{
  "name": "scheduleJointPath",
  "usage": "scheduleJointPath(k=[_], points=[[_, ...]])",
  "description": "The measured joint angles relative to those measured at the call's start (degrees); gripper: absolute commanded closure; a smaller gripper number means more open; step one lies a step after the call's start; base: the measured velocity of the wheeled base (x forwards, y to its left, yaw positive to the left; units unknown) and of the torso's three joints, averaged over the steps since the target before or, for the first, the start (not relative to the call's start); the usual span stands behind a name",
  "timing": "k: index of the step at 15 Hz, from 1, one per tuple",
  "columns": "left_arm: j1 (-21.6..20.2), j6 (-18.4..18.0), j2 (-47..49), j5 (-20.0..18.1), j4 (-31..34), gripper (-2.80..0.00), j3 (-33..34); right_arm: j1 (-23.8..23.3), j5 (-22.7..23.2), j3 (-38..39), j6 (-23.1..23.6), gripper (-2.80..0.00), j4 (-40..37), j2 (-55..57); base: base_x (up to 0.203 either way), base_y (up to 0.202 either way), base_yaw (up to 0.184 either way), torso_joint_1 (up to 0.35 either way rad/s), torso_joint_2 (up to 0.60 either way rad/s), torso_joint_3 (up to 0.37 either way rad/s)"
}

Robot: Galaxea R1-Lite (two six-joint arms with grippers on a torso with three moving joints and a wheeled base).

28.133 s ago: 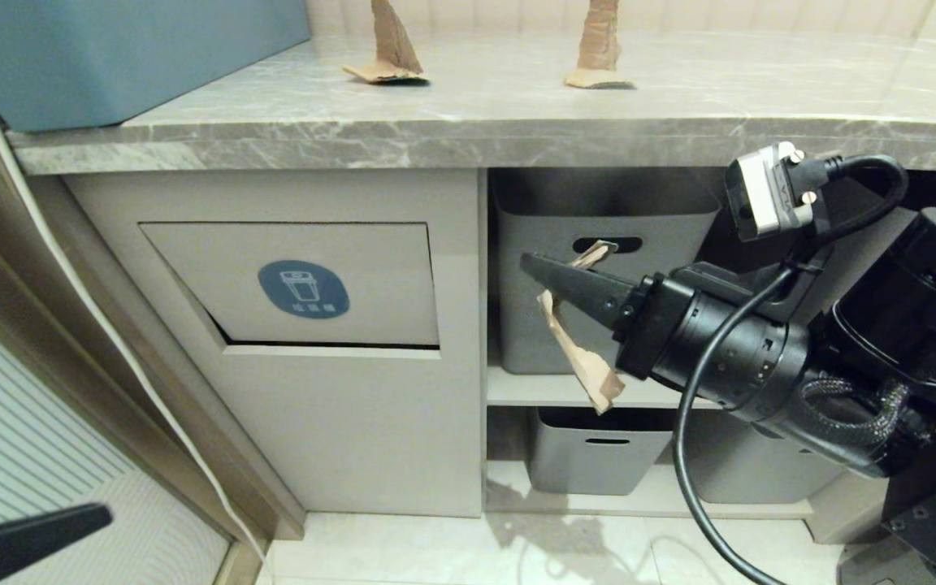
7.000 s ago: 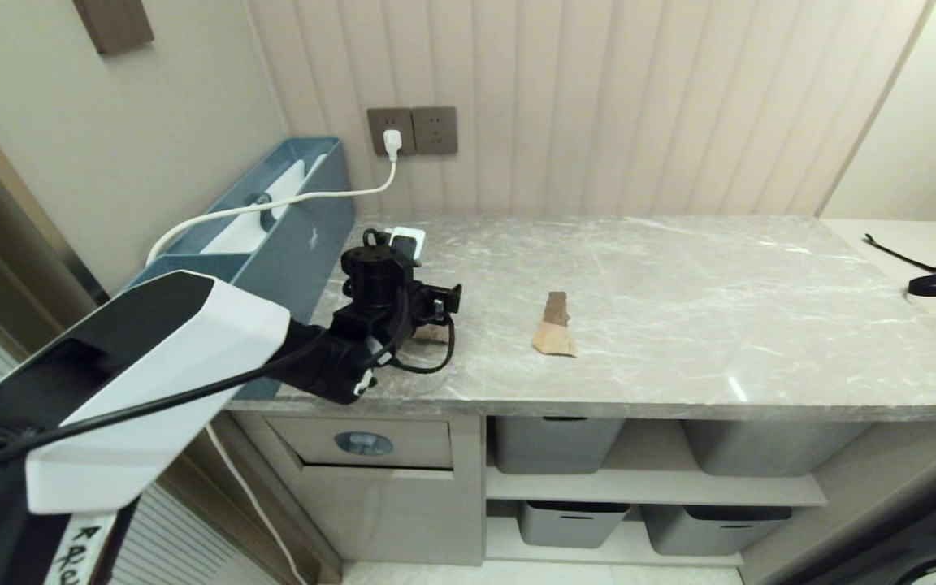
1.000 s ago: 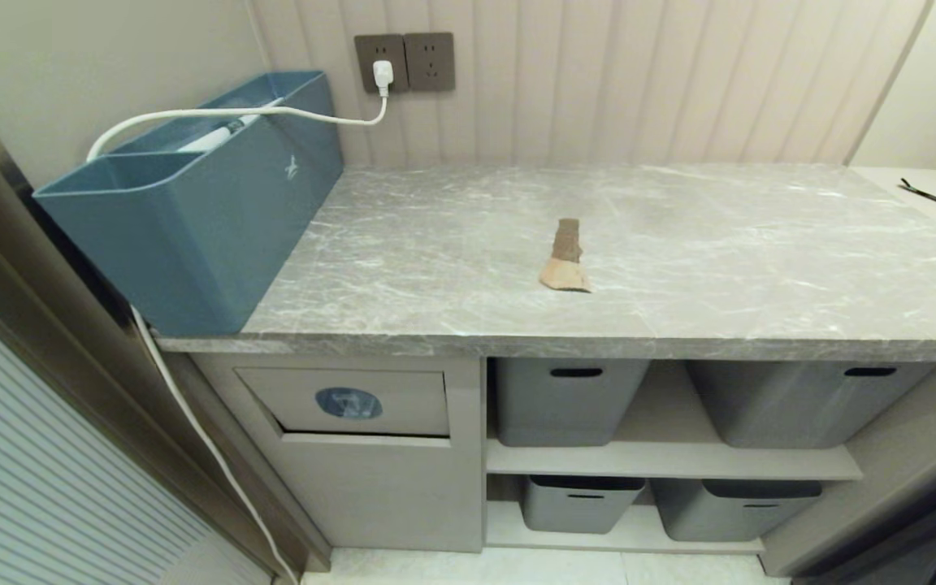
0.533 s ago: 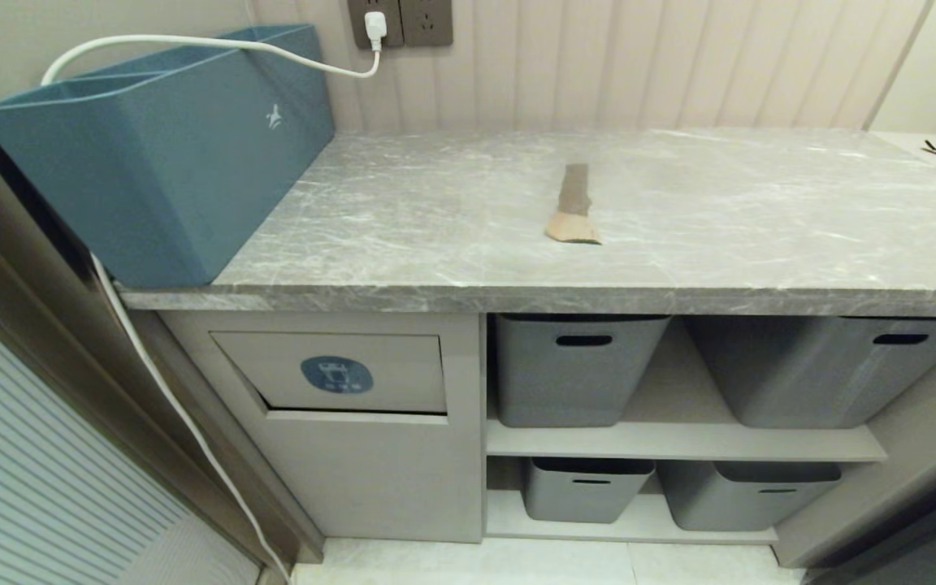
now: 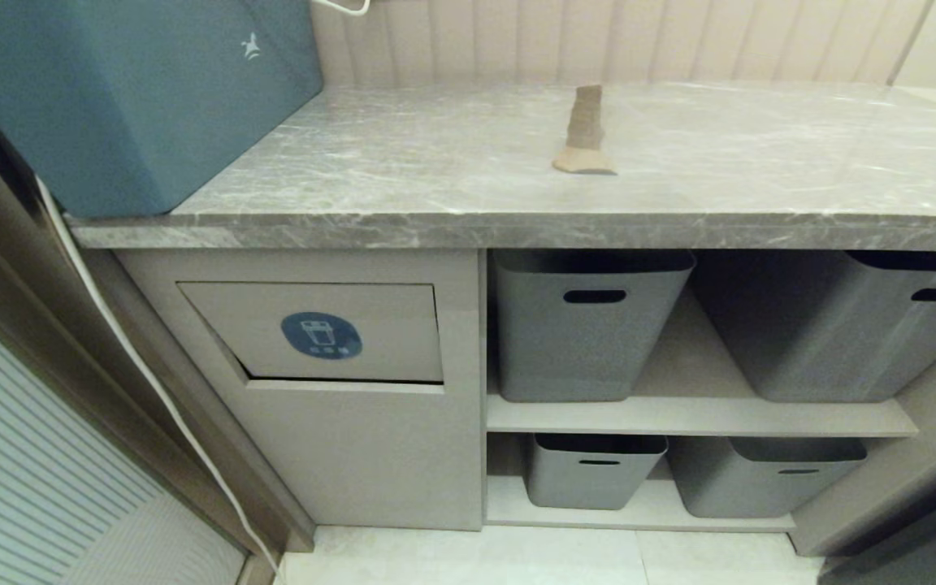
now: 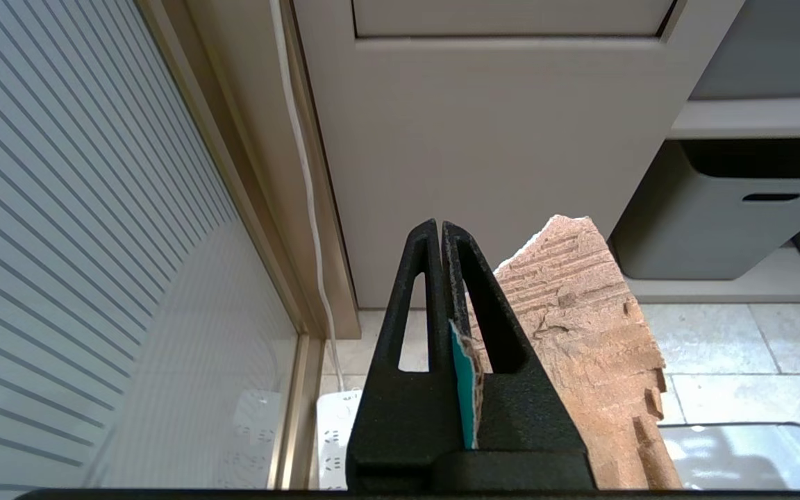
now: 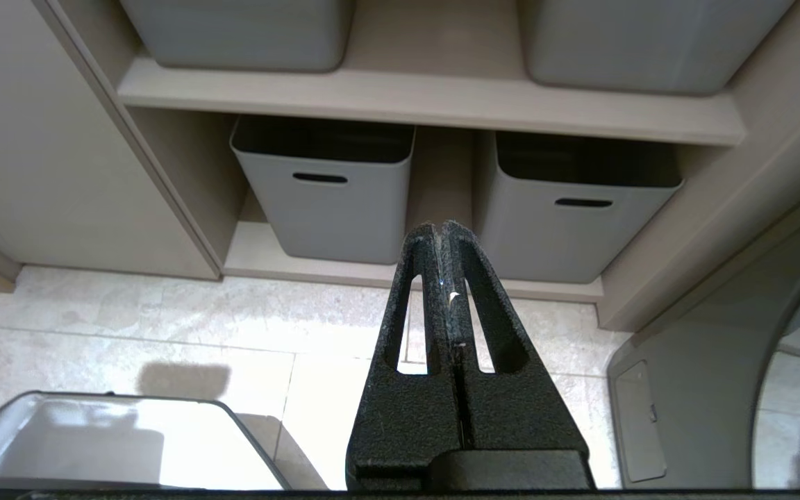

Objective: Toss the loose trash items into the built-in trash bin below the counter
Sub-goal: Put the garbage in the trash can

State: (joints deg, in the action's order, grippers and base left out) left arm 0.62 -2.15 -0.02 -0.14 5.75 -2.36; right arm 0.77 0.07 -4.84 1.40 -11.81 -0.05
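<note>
**Scrap in hand, bin ahead**

The left gripper (image 6: pixel 442 232) is pinching a torn cardboard scrap (image 6: pixel 580 333) by its edge, low before the built-in trash bin (image 5: pixel 320 335). It looks light, stiffish and tear-prone. The right gripper (image 7: pixel 439 232) is hanging closed, empty. Another scrap (image 5: pixel 584 134) is lying on the counter (image 5: pixel 435 231).

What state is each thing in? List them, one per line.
Left gripper: jaws shut on a cardboard scrap.
Right gripper: jaws shut, empty.
Trash bin flap: tilted slightly ajar.
Scrap on counter: standing, untouched.
Grey tubs: on shelves.
</note>
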Motion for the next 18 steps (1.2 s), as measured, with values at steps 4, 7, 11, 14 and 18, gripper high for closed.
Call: scheduleJointPath(k=[4,7,11,14,18], points=[[0.00,-0.17,0.00,-0.27,0.02,0.00,0.00,-0.02,0.00,0.00,-0.02,0.00,0.02,0.00,0.000,0.000,0.000,-0.146,0.46,0.308],[-0.02,-0.09,0.00,-0.08,0.02,0.00,0.00,-0.02,0.00,0.00,0.00,0.00,0.00,0.00,0.000,0.000,0.000,-0.076,0.30,0.216],[0.01,-0.93,1.75,-1.62,0.73,0.00,-4.32,0.00,0.06,0.00,-0.02,0.00,0.00,0.00,0.000,0.000,0.000,-0.009,0.04,0.036],[0.67,2.14,12.79,-5.45,-0.22,0.00,-14.10,0.00,0.09,0.00,-0.03,0.00,0.00,0.00,0.000,0.000,0.000,0.000,0.00,0.000],[1.49,11.02,36.94,-14.16,-6.41,0.00,-25.61,-0.02,0.09,0.00,-0.02,0.00,0.00,0.00,0.000,0.000,0.000,0.000,0.00,0.000]])
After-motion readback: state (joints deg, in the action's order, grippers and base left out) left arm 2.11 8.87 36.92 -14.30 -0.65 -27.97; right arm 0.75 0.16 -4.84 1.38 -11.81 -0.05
